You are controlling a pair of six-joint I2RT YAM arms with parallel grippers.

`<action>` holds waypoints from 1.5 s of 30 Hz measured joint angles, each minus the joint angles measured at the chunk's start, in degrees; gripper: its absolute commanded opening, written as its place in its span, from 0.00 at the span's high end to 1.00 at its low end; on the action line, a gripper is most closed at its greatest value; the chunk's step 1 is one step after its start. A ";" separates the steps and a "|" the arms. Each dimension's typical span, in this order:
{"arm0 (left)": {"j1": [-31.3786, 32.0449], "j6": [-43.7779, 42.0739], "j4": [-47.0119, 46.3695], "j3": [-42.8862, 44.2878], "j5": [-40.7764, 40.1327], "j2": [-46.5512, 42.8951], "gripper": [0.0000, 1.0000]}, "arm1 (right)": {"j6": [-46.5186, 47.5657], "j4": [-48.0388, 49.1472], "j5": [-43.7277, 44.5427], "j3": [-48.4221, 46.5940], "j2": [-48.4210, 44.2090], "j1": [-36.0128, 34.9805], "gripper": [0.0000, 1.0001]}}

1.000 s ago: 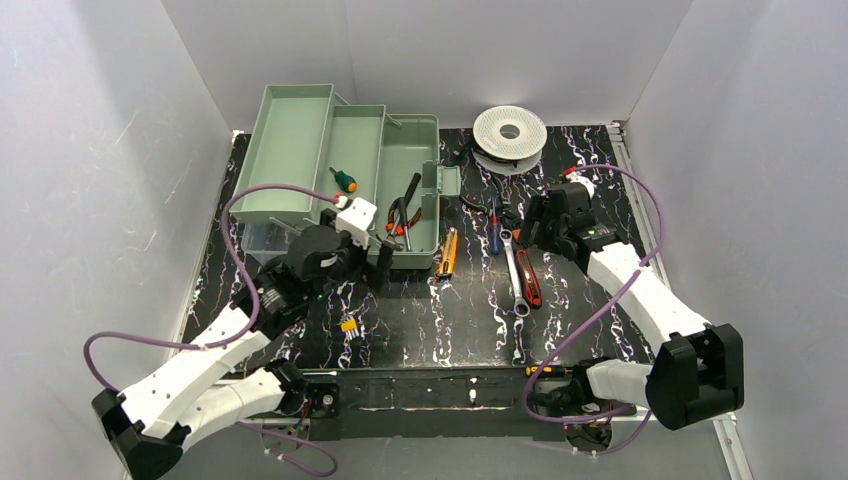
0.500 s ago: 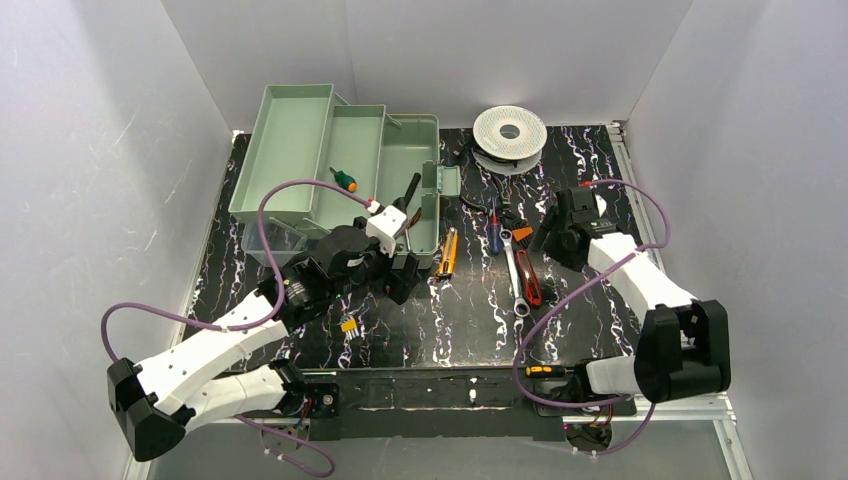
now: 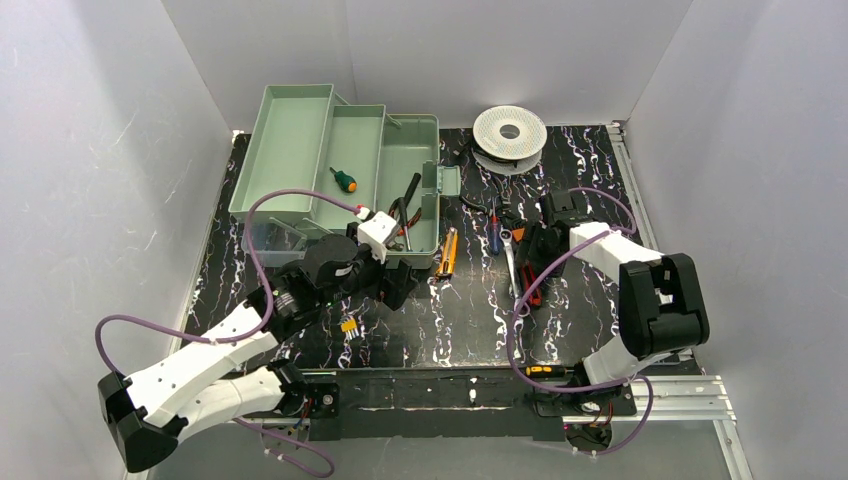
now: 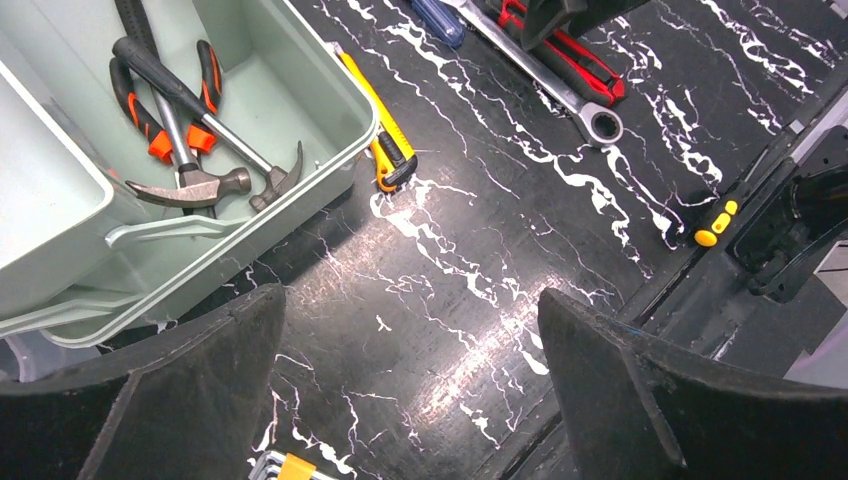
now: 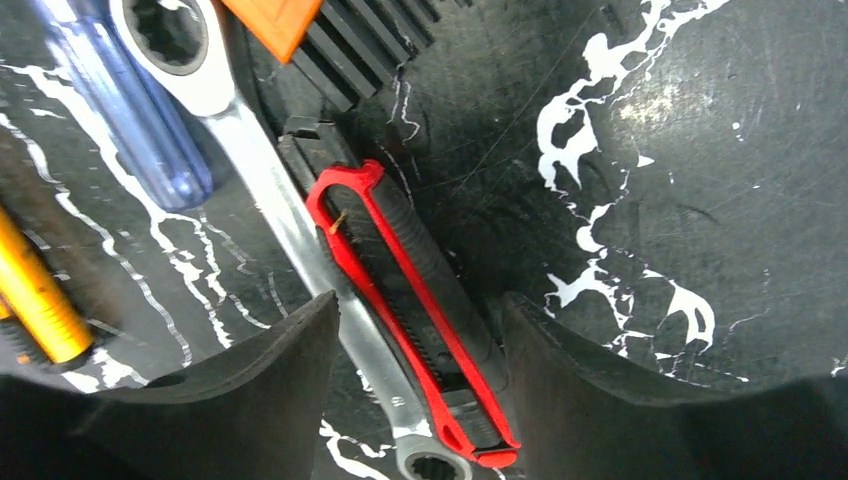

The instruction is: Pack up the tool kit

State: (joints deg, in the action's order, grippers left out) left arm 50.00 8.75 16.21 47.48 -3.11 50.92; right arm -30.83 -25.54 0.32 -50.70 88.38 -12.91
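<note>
Our right jaws sit partly open, straddling both the red knife and the wrench on the surface, right of the toolbox. We might pinch both. Left jaws gape wide, empty.

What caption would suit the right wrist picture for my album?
Right gripper, jaws open, straddling a red-and-black utility knife beside a ratchet wrench on the marbled table.
</note>
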 measured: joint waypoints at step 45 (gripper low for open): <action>0.02 3.37 -0.90 0.72 4.35 6.80 0.02 | 0.26 -1.29 7.72 -2.75 -22.73 -8.13 0.64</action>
State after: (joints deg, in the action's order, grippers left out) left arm 50.02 12.12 15.31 48.21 1.23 57.71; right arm -30.57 -26.83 8.03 -53.45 65.65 -21.04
